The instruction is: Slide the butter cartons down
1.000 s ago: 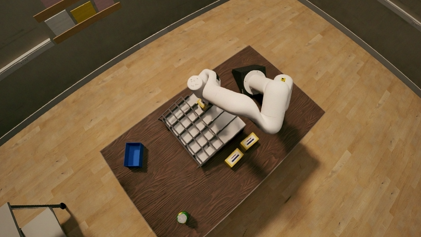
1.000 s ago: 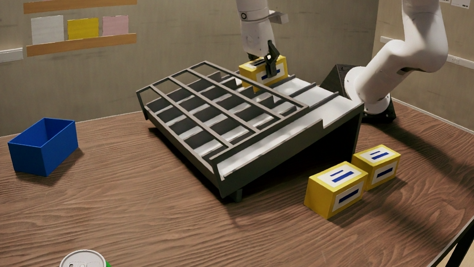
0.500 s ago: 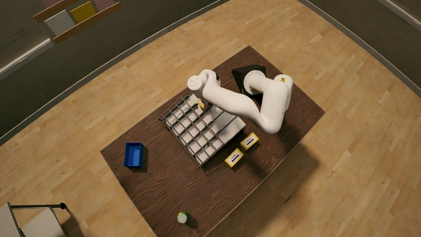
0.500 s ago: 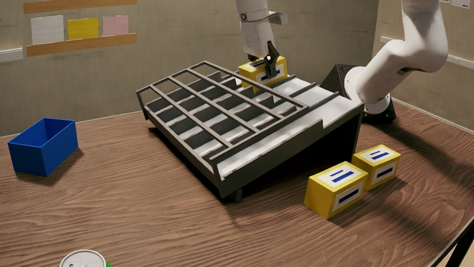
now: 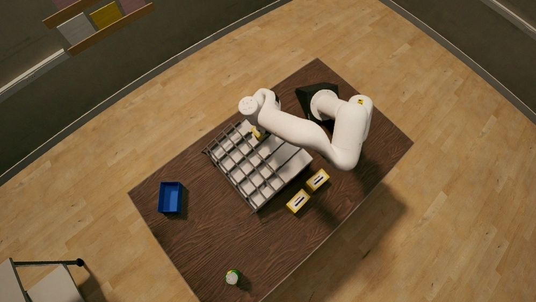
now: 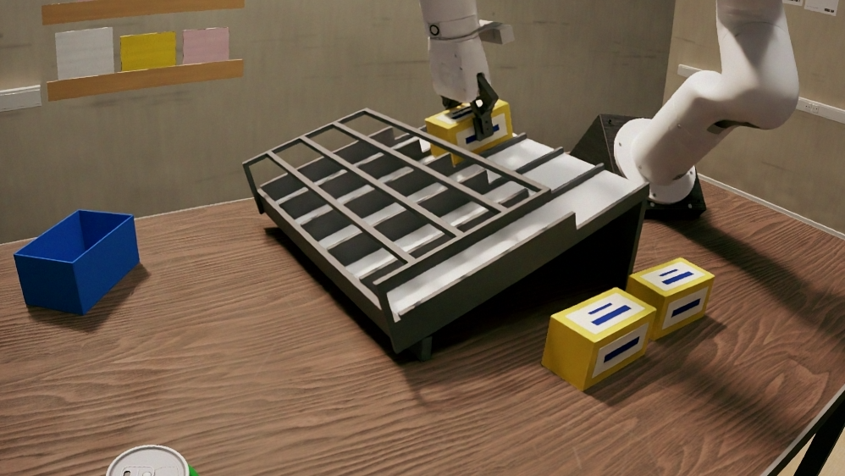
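Yellow butter carton 1 [image 6: 468, 129] sits at the upper end of the shelf [image 6: 484, 268], on one of the far lanes, gripped across its top by the claw [image 6: 471, 113], which is closed on it. Cartons 2 [image 6: 598, 335] and 3 [image 6: 670, 295] rest on the tabletop [image 6: 284, 378] beside the shelf's sloping side, touching each other. No carton has reached the bottom stop [image 6: 322, 233]. Judged progress: 0 of 3 lanes filled; all 5 lanes remain untested.
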`<action>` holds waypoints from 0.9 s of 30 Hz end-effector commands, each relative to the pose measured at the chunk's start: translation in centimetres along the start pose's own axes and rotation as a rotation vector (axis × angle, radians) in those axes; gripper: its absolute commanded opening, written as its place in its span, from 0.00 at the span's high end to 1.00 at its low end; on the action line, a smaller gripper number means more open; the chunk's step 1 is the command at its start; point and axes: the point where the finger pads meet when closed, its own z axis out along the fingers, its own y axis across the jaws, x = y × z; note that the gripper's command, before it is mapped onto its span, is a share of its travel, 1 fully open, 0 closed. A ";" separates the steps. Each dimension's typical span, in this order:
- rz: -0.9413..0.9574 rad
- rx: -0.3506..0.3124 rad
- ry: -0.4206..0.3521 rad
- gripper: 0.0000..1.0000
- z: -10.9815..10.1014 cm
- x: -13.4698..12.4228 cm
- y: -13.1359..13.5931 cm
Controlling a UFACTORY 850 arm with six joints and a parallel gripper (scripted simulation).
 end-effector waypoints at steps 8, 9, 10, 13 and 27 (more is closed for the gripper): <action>0.000 0.001 -0.001 0.25 -0.1 0.0 0.0; 0.000 0.001 -0.001 0.25 -0.1 0.0 0.0; 0.000 0.001 -0.001 0.25 -0.1 0.0 0.0; 0.000 0.001 -0.001 0.25 -0.1 0.0 0.0; 0.000 0.001 -0.001 0.23 -0.1 0.0 0.0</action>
